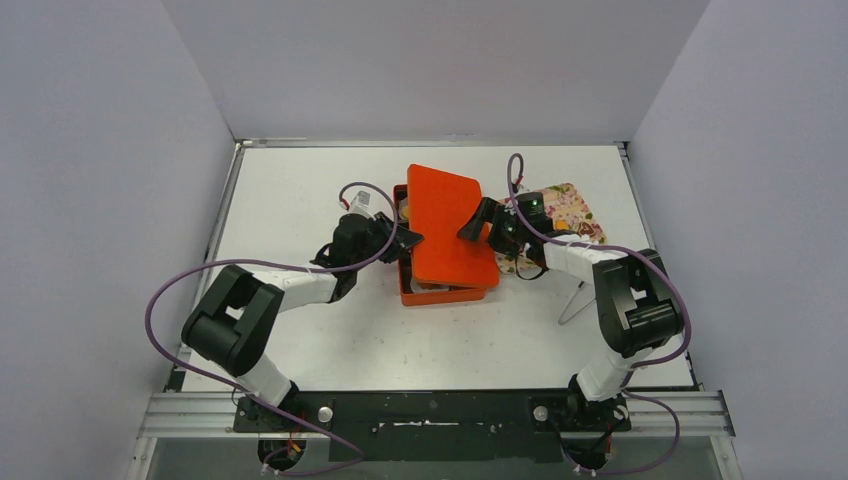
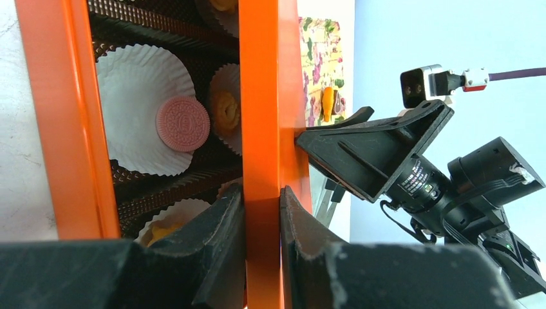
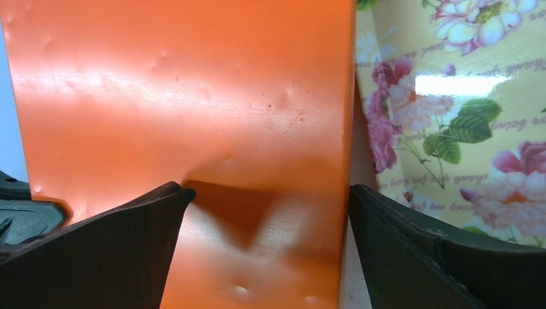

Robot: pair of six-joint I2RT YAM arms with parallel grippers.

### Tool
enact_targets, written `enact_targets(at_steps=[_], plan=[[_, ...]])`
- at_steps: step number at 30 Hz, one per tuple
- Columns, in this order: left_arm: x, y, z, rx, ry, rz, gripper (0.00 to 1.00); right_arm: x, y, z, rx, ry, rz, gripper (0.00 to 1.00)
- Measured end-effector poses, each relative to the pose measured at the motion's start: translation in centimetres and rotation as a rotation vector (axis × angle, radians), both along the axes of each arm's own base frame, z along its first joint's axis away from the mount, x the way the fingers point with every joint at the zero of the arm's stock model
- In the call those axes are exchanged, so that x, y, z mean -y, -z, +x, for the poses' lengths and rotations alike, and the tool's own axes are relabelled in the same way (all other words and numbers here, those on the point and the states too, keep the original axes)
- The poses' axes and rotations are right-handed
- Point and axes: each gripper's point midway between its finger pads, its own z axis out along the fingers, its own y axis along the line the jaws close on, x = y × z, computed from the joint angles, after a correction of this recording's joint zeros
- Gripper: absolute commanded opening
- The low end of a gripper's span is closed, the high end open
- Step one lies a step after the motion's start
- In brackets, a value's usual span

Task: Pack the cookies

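Note:
An orange lid (image 1: 450,220) lies askew over the orange box (image 1: 440,293). My left gripper (image 1: 405,240) is shut on the lid's left edge (image 2: 263,129). Under the raised lid, the left wrist view shows cookies in white paper cups: a pink one (image 2: 183,123), a yellow one (image 2: 225,111) and another yellow one (image 2: 161,233). My right gripper (image 1: 478,222) is open at the lid's right edge, with one finger (image 3: 129,219) over the lid (image 3: 193,96) and the other (image 3: 399,225) past its edge. An orange cookie (image 2: 328,103) lies on the flowered tray (image 2: 319,58).
The flowered tray (image 1: 570,205) lies right of the box, under the right arm, and fills the right side of the right wrist view (image 3: 463,96). Grey walls enclose the white table on three sides. Purple cables loop from both arms.

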Motion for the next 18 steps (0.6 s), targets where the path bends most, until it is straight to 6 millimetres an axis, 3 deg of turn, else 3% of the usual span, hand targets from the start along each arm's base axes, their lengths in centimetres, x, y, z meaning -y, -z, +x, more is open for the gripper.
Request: enact_targets(at_steps=[3,8,14,18], plan=[[-0.2,-0.3,-0.2,0.000,-0.002,0.008,0.12,-0.2,-0.2,-0.1,0.012,0.000,-0.025,1.00],[-0.8,-0.2,-0.4,-0.001,-0.013,0.043,0.33,-0.8,-0.5,-0.1,0.030,-0.016,-0.065,1.00],[-2.2,2.3,-1.2,-0.060,-0.028,0.162,0.48,-1.7,-0.2,-0.8,0.029,-0.043,-0.102,1.00],[-3.1,2.6,-1.5,-0.068,-0.039,0.214,0.58,-2.0,0.0,-1.2,0.028,-0.059,-0.116,1.00]])
